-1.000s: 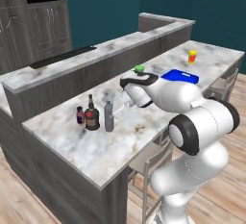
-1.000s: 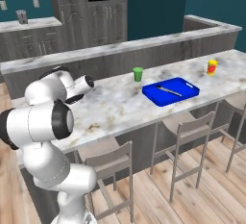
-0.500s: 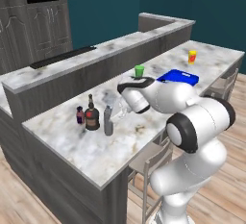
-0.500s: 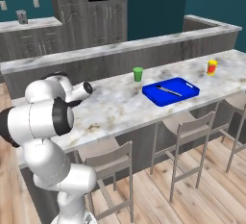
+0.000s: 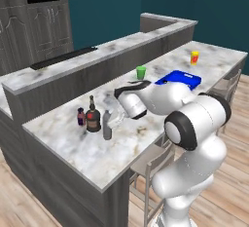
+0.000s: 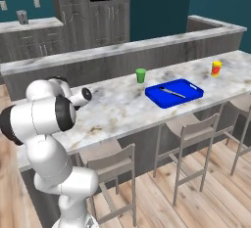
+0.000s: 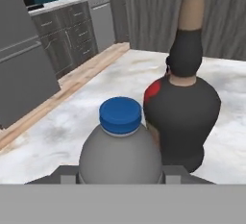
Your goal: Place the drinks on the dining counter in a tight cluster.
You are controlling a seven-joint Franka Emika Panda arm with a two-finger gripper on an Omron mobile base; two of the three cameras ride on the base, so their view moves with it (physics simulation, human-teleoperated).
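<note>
Water bottle [image 5: 107,129]: slim, grey-clear, blue cap, upright on the table [image 5: 73,145], near its left end. In the hand view [image 7: 120,158] it stands close in front of the camera, low and centred.
Fingers [image 5: 115,120]: set either side of the water bottle's body, one on each flank, neither fully apart nor together; they appear clamped on it, the bottle's base on the marble.
Brown bottle [image 5: 93,119]: squat, dark, thin neck, red label; upright just beside the water bottle, on the side toward the raised ledge [image 5: 63,70]. In the hand view [image 7: 185,112] it stands behind and to the right of the water bottle; whether the two touch I cannot tell.
Maroon bottle [image 5: 81,116]: tiny, upright, just beside the brown bottle on its far-left side.
Cluster: all three drinks stand close together on the white-grey veined top.
Green cup [image 5: 141,72]: upright, well apart from the bottles, near the ledge; also in the right base view [image 6: 140,75].
Blue tray [image 6: 174,93]: flat on the table past the green cup, a slim utensil [image 6: 171,92] lying in it.
Yellow-orange cup [image 6: 216,68]: upright near the far end of the table.
Stools [image 6: 191,139]: along the table's near side.
</note>
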